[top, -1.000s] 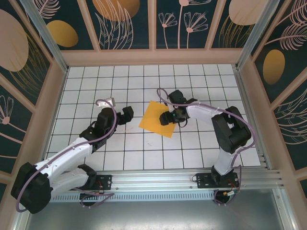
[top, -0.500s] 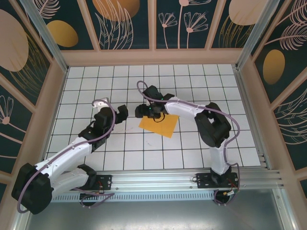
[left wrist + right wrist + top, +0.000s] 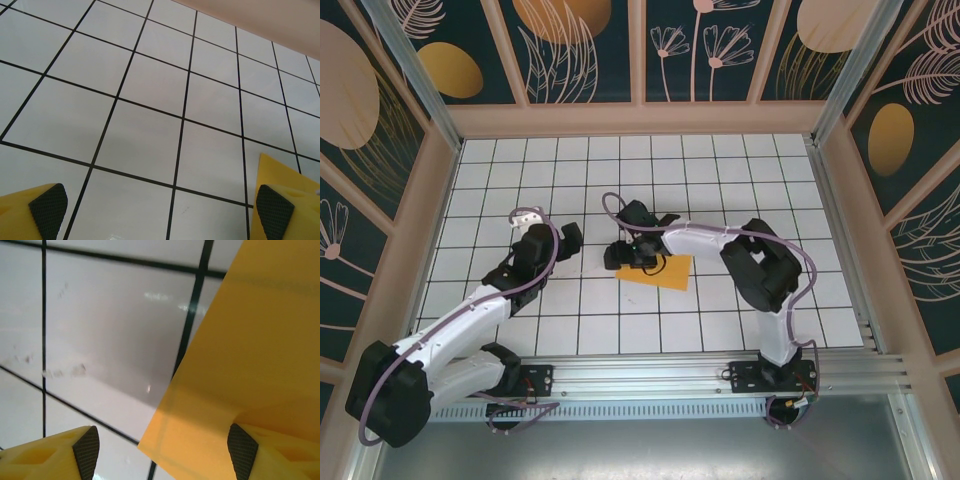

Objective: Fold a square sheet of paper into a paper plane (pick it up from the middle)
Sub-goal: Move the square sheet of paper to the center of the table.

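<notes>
My right gripper (image 3: 626, 256) has swept from the 3 o'clock side of the square sheet of paper (image 3: 668, 272) to its 10 o'clock edge, jaws partly apart and gripping nothing. The sheet, near the middle of the table (image 3: 520, 180), now looks shorter, so I judge a fold is going over. My left gripper (image 3: 567, 240) waits wide open at the sheet's 9 o'clock.

Swinging the right hand (image 3: 626, 256) leftward across the sheet of paper (image 3: 672, 272), from its right corner a second ago to its left edge now, with the forearm stretching over the sheet. Showing less orange than before: going from a full tilted square to a low, wide sliver, the far corner no longer lying in sight on the desk (image 3: 720, 200). Drawing the left hand (image 3: 567, 240) slightly left, opening a wider gap to the paper.
</notes>
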Controlling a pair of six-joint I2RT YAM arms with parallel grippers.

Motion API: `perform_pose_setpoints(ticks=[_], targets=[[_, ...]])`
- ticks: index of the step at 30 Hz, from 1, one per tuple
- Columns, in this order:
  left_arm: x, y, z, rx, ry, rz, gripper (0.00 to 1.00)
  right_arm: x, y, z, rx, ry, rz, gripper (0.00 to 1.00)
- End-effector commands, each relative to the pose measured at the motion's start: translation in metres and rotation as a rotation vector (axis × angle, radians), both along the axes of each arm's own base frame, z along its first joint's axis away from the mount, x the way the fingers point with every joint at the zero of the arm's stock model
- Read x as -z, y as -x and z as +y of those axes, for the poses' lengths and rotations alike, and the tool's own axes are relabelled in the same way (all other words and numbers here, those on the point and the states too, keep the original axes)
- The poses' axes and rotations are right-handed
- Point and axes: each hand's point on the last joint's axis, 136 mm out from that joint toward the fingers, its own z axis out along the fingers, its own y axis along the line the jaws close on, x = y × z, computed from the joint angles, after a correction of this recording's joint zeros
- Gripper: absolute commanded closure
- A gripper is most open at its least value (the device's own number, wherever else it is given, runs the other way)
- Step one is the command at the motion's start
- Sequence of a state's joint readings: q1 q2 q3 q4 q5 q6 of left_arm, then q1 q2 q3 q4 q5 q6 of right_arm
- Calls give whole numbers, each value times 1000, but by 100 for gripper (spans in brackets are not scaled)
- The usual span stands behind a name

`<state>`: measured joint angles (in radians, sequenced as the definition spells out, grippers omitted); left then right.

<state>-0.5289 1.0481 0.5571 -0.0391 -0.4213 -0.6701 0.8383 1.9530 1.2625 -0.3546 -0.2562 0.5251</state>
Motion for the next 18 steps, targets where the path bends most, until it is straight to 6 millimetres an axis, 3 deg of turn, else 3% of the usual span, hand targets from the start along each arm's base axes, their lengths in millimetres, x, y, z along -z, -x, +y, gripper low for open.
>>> perform_pose_setpoints(ticks=[1, 6, 11, 13, 16, 18], targets=[[-3, -3, -4, 15, 2, 18, 1, -3, 33, -22, -119, 51, 36, 28], [-2, -6, -15, 54, 29, 34, 1, -49, 9, -34, -31, 83, -113, 23], [-14, -10, -26, 84, 87, 9, 1, -92, -17, -69, 211, 130, -282, 12], [-20, -10, -25, 77, 105, -12, 1, -100, -23, -86, 306, 149, -339, 1], [-32, -8, -28, 114, 119, -86, 1, -104, -24, -106, 404, 163, -354, 1], [-42, -3, -34, 178, 140, -157, 1, -100, -22, -108, 417, 162, -314, 1]])
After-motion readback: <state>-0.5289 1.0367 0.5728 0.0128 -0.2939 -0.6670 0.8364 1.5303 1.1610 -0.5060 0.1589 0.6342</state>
